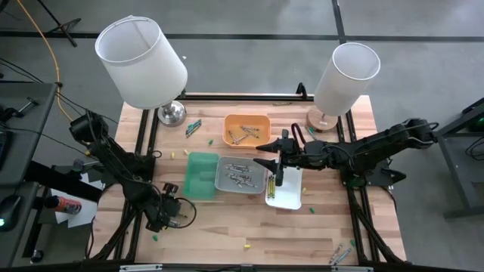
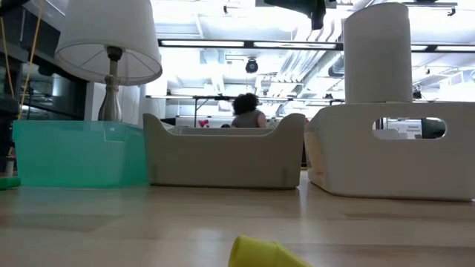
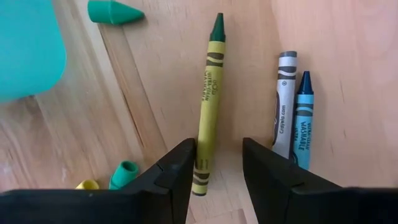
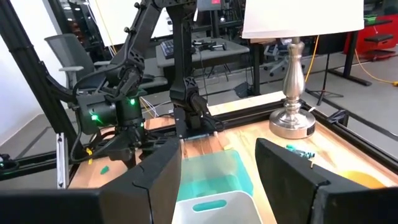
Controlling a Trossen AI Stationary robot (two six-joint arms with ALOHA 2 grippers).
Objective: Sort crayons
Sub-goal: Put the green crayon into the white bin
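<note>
My left gripper (image 3: pixel 217 171) is open low over the table's near left part (image 1: pixel 162 215). A yellow-green wrapped crayon with a green tip (image 3: pixel 208 99) lies on the wood between its fingers, its blunt end beside one finger. A grey crayon (image 3: pixel 283 99) and a blue crayon (image 3: pixel 301 118) lie side by side just outside the other finger. My right gripper (image 1: pixel 272 162) is open and empty above the trays, over the grey and white trays. Several crayons lie in the orange tray (image 1: pixel 246 128) and the grey tray (image 1: pixel 240 174). My left gripper stands astride the yellow-green crayon's blunt end (image 3: pixel 200 177), fingers pointing down and along the crayon. One finger (image 3: pixel 177 168) is right beside the wrap; I cannot tell whether it touches. The crayon lies flat on the table.
The green tray (image 1: pixel 201 175), grey tray and white tray (image 1: pixel 286 193) stand in a row mid-table, with the orange tray behind. Two lamps (image 1: pixel 144 60) (image 1: pixel 344 75) stand at the far edge. Loose crayons and bits lie about (image 1: pixel 193 128) (image 1: pixel 340 253) (image 3: pixel 115 11) (image 2: pixel 260 254).
</note>
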